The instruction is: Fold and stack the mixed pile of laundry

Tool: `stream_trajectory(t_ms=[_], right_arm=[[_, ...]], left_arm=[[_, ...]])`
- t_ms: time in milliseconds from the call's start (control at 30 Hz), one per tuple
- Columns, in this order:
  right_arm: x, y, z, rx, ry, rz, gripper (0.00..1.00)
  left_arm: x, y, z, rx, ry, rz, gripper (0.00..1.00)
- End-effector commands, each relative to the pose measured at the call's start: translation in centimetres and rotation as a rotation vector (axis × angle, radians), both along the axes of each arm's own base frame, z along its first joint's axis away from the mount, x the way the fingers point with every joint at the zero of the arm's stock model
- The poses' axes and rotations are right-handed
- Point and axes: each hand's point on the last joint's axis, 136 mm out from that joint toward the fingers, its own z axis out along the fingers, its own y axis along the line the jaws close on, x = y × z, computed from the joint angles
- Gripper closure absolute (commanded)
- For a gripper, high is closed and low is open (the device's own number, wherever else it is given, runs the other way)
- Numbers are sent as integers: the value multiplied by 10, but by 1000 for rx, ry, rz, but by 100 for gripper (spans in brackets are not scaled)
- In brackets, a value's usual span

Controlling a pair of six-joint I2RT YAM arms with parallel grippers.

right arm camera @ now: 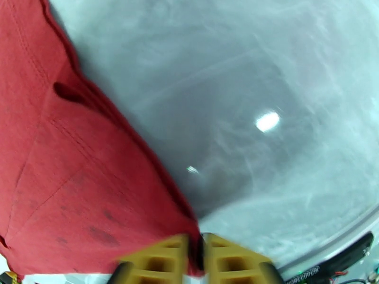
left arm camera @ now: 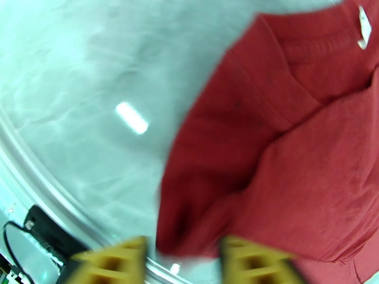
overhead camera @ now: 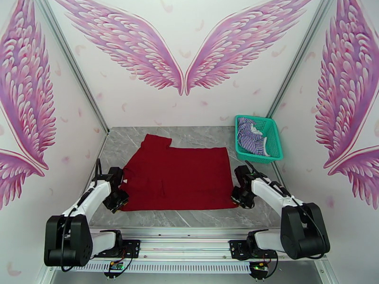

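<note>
Open tabletop (overhead camera: 199,134) beyond red T-shirt (overhead camera: 184,178); teal basket (overhead camera: 276,138) in far-right corner.

1. The dark red T-shirt (overhead camera: 182,178) lies spread mostly flat across the middle of the counter (overhead camera: 199,217), one long side close to the near edge. One sleeve points toward the far left corner, and its left side is rumpled.
2. The blue-and-white striped shirt (overhead camera: 251,136) sits crumpled inside the teal basket (overhead camera: 259,157) at the counter's far right corner.
</note>
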Motion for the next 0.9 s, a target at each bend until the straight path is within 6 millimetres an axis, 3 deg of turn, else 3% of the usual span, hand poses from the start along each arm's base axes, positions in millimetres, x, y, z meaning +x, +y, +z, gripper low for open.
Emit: stream_trajectory(t_ms=[0, 133, 233, 333, 433, 500, 600, 667, 867], right_arm=[[-1, -9, 22, -58, -8, 13, 50], [30, -12, 53, -89, -91, 72, 44], [72, -3, 70, -64, -202, 126, 40], [124, 14, 81, -8, -314, 175, 39], [179, 24, 86, 6, -390, 237, 41], [216, 27, 86, -20, -429, 287, 43], [260, 24, 83, -75, -455, 319, 46], [283, 22, 77, -93, -462, 324, 47], [329, 27, 45, -92, -455, 322, 47]], left_arm=[[-1, 11, 23, 60, -18, 5, 33], [16, 20, 56, 104, -58, -67, 23], [48, 19, 82, 108, -133, -162, 24], [106, 1, 98, 37, -263, -320, 27], [175, -22, 107, -41, -422, -459, 27], [231, -30, 117, -26, -542, -548, 28], [292, -39, 110, -4, -603, -681, 29], [322, -39, 97, 33, -577, -752, 28], [389, -30, 63, 118, -503, -855, 27]])
